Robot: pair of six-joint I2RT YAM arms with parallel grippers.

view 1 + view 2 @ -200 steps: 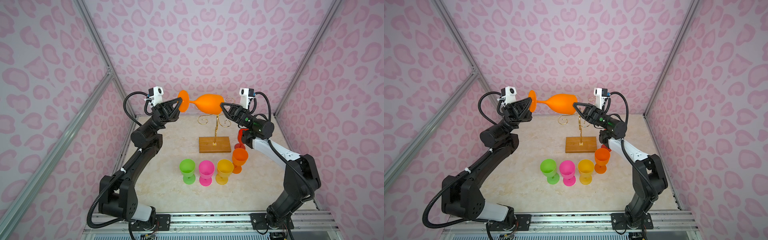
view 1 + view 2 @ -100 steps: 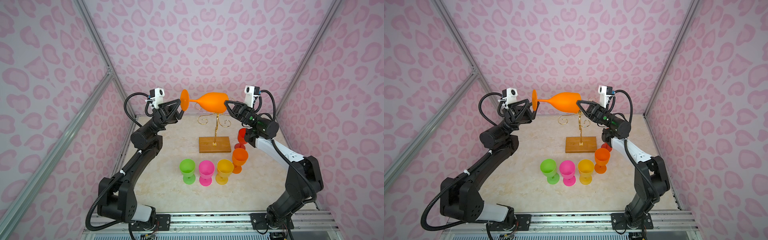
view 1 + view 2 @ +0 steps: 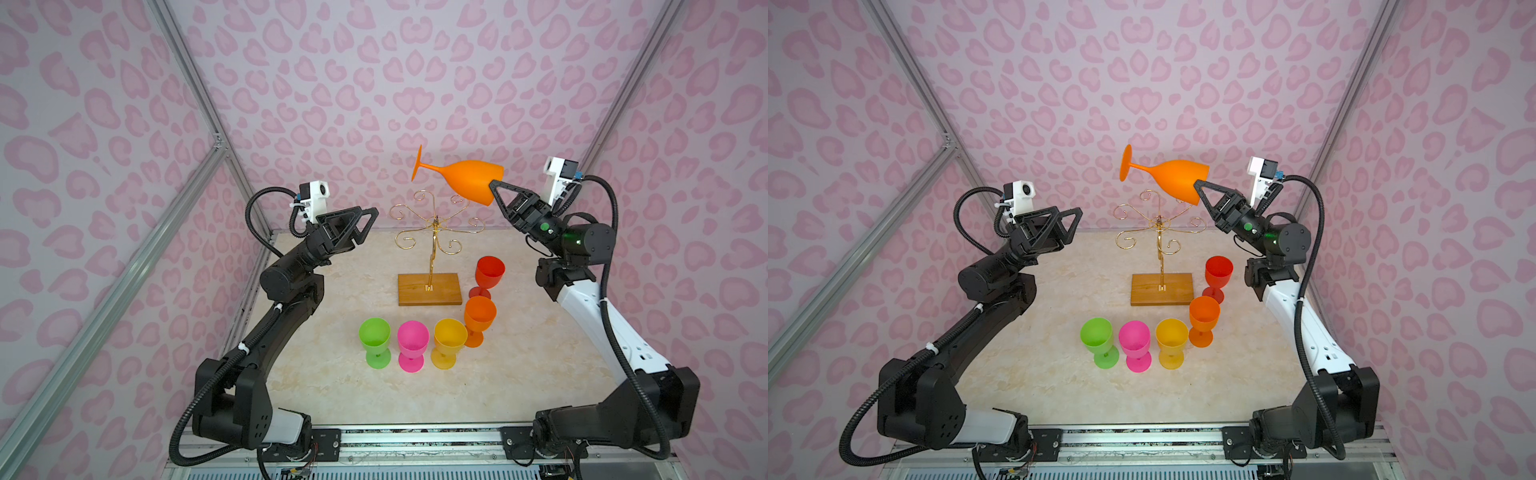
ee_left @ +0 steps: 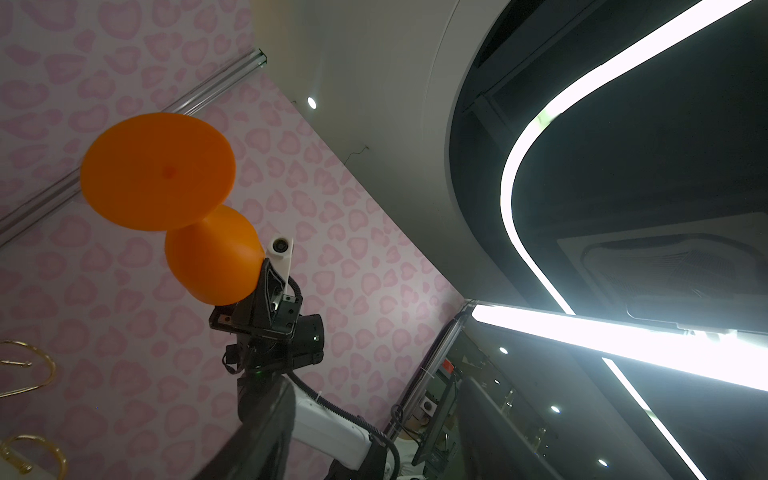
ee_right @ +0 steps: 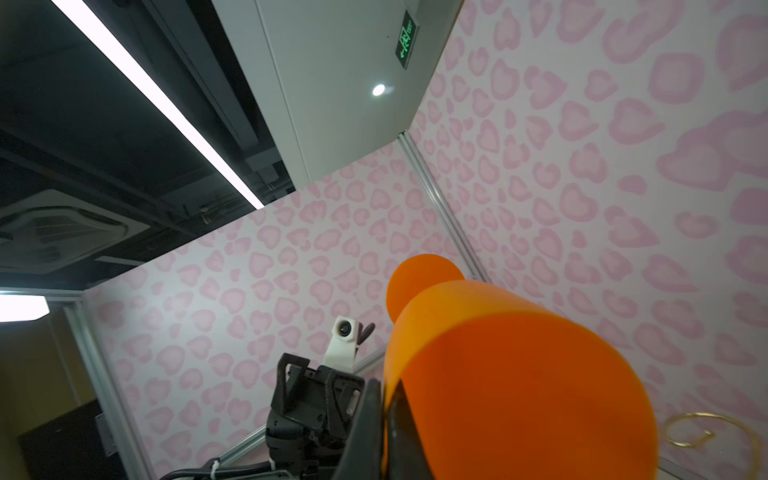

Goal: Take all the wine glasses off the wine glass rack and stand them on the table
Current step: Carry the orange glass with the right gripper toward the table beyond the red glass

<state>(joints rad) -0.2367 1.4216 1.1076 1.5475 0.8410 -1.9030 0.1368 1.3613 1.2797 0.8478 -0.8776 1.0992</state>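
Lying on its side in mid-air, the wine glass [image 3: 465, 178] sits above and just right of the wine glass rack [image 3: 415, 291], apart from every wire arm in both top views. Its foot points toward the left arm and its bowl toward the right.

The right gripper [image 3: 494, 187] is clamped on the rim of the bowl. In the right wrist view its fingers [image 5: 368, 432] appear to pinch the bowl wall, one inside and one outside, though the close angle leaves this uncertain. Nothing else supports the glass.

The left gripper [image 3: 1069, 216] stands well apart from the foot, its fingers parted and empty.

All six curled arms of the rack are bare. Five goblets [image 3: 411, 345], green, pink, yellow, orange and red, stand upright on the worktop [image 3: 519, 374] in front of and beside the wooden base.

Assessment: removal from the rack is done. What remains, in my judgement, is turning the glass upright and setting it down on the worktop. The one-sided rim grip leaves the long glass cantilevered, so slippage is the main risk.
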